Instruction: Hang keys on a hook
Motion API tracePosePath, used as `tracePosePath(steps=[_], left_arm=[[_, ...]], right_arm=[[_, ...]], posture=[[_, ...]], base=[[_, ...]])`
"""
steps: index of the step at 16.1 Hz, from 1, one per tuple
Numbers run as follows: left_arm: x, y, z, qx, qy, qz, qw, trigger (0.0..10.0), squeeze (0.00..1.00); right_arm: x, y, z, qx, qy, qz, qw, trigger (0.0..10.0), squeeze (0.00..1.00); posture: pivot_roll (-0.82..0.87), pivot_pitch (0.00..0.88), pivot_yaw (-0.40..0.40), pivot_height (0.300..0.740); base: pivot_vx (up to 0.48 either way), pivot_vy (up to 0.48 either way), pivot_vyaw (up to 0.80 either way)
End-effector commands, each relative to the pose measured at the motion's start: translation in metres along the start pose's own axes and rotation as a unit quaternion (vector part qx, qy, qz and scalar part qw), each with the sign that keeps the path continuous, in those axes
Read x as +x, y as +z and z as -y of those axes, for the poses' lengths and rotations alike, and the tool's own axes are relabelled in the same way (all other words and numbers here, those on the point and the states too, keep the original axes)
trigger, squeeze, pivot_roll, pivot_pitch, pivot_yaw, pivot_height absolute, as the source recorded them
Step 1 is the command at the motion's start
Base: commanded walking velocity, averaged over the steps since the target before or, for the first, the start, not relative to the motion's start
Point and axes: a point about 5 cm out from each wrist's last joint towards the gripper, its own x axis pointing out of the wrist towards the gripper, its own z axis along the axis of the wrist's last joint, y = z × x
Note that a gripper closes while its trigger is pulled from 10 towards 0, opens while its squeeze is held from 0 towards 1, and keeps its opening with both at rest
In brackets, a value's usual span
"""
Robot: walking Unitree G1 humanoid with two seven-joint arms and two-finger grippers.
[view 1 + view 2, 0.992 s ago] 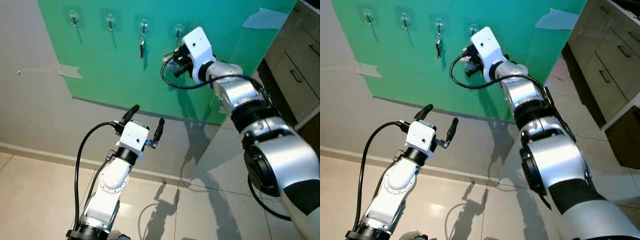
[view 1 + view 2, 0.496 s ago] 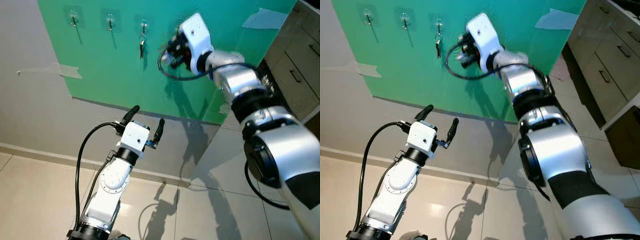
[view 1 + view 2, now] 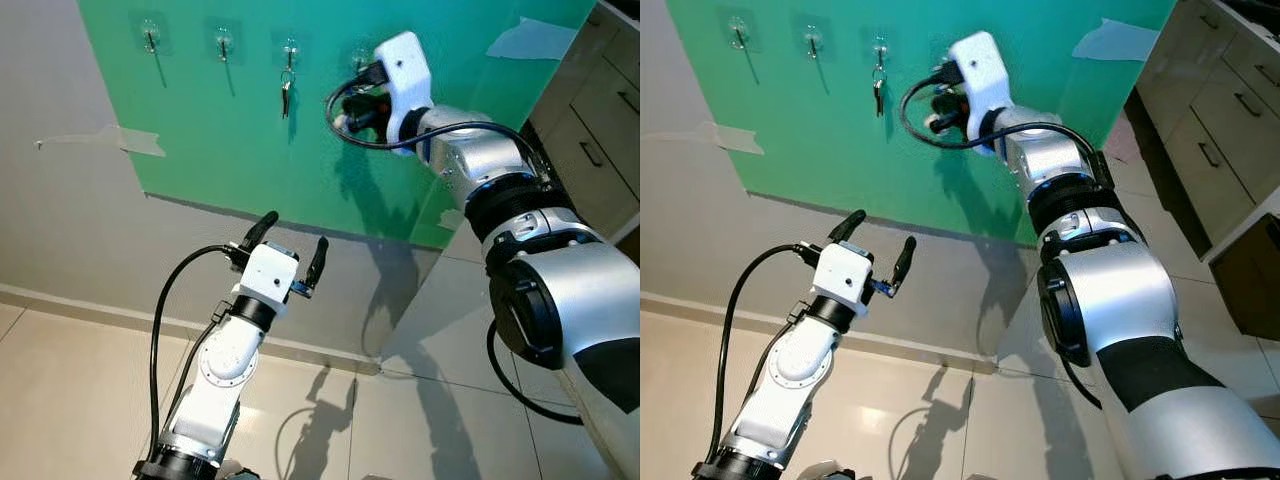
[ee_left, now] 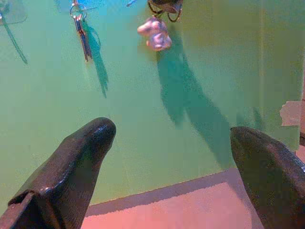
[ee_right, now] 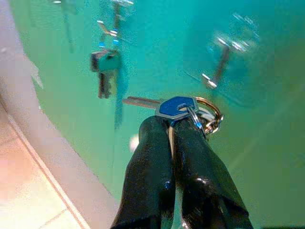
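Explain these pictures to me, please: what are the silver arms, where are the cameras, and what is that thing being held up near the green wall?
This is a humanoid robot with two silver arms, each ending in a tool made of two long black fingers. The two wide pictures come from cameras in its head, looking down past its own arms. The other two come from small cameras on each wrist, looking along the fingers.

Ahead is a green board on the wall with a row of clear hooks. One hook already carries a hanging key set.

The right tool is raised to the board, shut on a bunch of keys with a blue-headed key on a ring, just below an empty hook. The keys are not yet hung.

The left tool waits lower down, open and holding nothing.
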Motion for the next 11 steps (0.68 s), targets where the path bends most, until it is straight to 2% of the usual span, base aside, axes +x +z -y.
tracePosePath(steps=[1, 4, 7, 8, 10, 11], left_arm=[[-0.001, 0.001, 0.002, 0.002, -0.002, -0.002, 1.0, 10.0, 0.0], [-0.003, 0.001, 0.0, 0.004, -0.002, -0.004, 1.0, 10.0, 0.0], [-0.003, 0.001, -0.001, 0.006, -0.003, -0.006, 1.0, 10.0, 0.0], [-0.003, 0.001, -0.002, 0.007, -0.003, -0.006, 1.0, 10.0, 0.0], [-0.003, 0.001, -0.002, 0.008, -0.001, -0.008, 1.0, 10.0, 0.0], [-0.002, 0.001, -0.002, 0.008, -0.001, -0.008, 1.0, 10.0, 0.0]], right_arm=[[-0.001, 0.011, 0.004, 0.018, -0.011, 0.011, 1.0, 10.0, 0.0], [-0.001, 0.014, 0.004, 0.065, -0.014, 0.019, 0.998, 10.0, 0.0], [-0.001, 0.008, 0.006, 0.09, -0.035, 0.01, 0.995, 10.0, 0.0], [-0.002, 0.003, 0.008, 0.065, -0.049, -0.003, 0.997, 10.0, 0.0], [-0.004, 0.004, 0.014, -0.035, -0.07, -0.008, 0.997, 10.0, 0.0], [-0.005, 0.006, 0.015, -0.046, -0.065, -0.011, 0.997, 10.0, 0.0]], posture=[[0.03, 0.0, -0.127, 0.74], [0.04, 0.0, -0.123, 0.74], [0.04, 0.0, -0.12, 0.74], [0.04, 0.0, -0.121, 0.74], [0.04, 0.0, -0.123, 0.74], [0.04, 0.0, -0.123, 0.74]], base=[[0.0, 0.0, 0.0], [0.0, 0.0, 0.0], [0.0, 0.0, 0.0], [0.0, 0.0, 0.0], [0.0, 0.0, 0.0], [0.0, 0.0, 0.0]])
